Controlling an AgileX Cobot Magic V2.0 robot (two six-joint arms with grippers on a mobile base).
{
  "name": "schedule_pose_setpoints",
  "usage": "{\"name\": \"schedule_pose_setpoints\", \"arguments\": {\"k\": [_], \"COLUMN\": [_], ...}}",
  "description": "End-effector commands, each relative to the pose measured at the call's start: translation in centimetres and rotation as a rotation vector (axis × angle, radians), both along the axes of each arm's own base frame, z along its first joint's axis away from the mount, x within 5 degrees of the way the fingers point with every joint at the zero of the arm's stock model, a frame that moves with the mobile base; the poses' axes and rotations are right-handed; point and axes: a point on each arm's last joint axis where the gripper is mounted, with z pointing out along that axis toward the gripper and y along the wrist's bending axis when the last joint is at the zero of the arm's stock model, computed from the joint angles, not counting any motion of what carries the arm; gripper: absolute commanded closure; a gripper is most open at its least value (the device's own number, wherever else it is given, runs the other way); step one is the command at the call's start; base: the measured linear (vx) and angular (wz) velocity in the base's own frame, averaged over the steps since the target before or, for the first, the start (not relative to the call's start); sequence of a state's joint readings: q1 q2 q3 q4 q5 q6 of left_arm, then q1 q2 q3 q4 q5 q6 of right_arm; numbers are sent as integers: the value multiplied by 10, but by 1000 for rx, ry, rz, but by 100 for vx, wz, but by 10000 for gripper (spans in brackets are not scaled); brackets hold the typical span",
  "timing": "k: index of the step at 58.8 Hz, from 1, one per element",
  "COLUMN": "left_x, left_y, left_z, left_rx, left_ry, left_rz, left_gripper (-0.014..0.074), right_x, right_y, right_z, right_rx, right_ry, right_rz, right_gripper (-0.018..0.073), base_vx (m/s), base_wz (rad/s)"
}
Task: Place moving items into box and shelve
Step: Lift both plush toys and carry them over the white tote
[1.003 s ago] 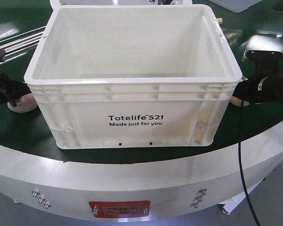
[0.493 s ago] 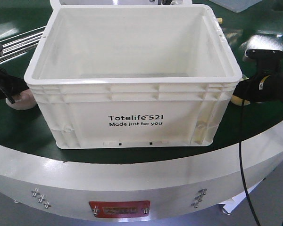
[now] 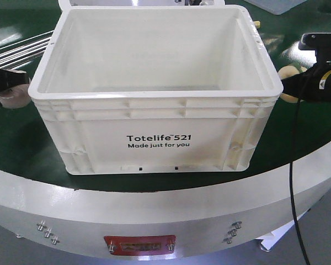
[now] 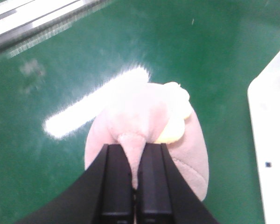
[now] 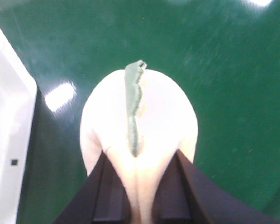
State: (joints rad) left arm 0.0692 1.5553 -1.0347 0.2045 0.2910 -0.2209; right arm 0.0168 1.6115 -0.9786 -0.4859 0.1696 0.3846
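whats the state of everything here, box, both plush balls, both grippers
box: upright on the green table, open top, nothing inside
pinkish plush ball: pinched in the left gripper, outside the box
yellow plush ball: green leaf on top, pinched in the right gripper, outside the box
left gripper: shut on the pinkish plush ball
right gripper: shut on the yellow plush ball

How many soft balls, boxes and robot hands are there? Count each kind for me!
Balls: 2 (pink ball, yellow ball)
Boxes: 1 (box)
Grippers: 2 (left gripper, right gripper)
Total: 5
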Motion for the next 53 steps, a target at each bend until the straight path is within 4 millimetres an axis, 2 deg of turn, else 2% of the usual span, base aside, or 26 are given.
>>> {"name": "schedule_pose_setpoints", "arguments": {"k": [1, 12, 38, 47, 53], "left_x": [-5, -20, -55, -62, -63], "left_y": [-3, -4, -8, -25, -43], "left_z": [42, 70, 121, 131, 134], "left_rx": [8, 15, 26, 20, 20], "left_ry": [-191, -288, -493, -545, -572], "left_rz": [-21, -24, -38, -103, -175], "left_gripper": [619, 619, 619, 619, 619], "right_x": [-4, -18, -55, -66, -70], "right_y": [0, -1, -2, 1, 12], "right_z": [40, 66, 123, 138, 143], "right_rx": [-31, -57, -57, -49, -50], "right_ry": [-151, -217, -403, -470, -490], "right_rz": [39, 42, 38, 51, 96], "right_gripper": [575, 573, 572, 572, 572], "base_vx": [0, 0, 0, 0, 0], "base_wz": [0, 0, 0, 0, 0]}}
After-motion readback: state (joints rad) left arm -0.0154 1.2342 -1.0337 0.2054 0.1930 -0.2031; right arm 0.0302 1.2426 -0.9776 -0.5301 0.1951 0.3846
